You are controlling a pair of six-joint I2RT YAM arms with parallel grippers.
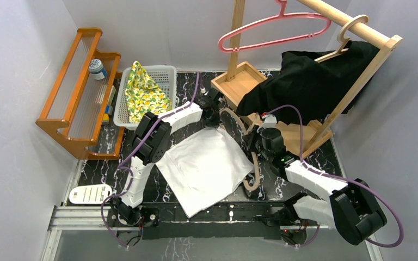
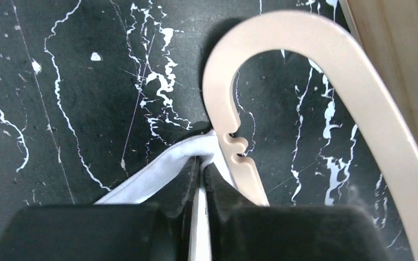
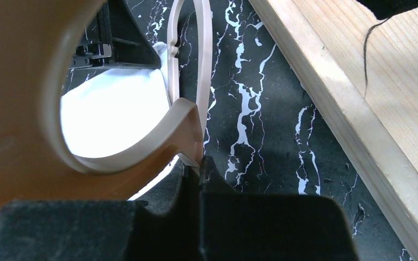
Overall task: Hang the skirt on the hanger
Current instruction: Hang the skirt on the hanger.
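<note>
The white skirt (image 1: 204,163) lies flat on the black marble table. A beige hanger (image 1: 255,163) lies along its right edge. My left gripper (image 1: 215,110) is at the skirt's far corner, shut on the white fabric edge (image 2: 152,174) beside the hanger's notched arm end (image 2: 239,152). My right gripper (image 1: 257,142) is shut on the hanger (image 3: 32,109) near its hook, and the skirt (image 3: 114,119) shows through the loop. The left gripper (image 2: 201,163) and the right gripper (image 3: 200,163) both have their jaws pressed together.
A wooden clothes rack (image 1: 359,81) stands at the back right with a pink hanger (image 1: 275,27) and a black garment (image 1: 310,81); its base (image 3: 359,81) is close to my right. A white basket with a yellow cloth (image 1: 144,92) and an orange rack (image 1: 79,87) stand at the back left.
</note>
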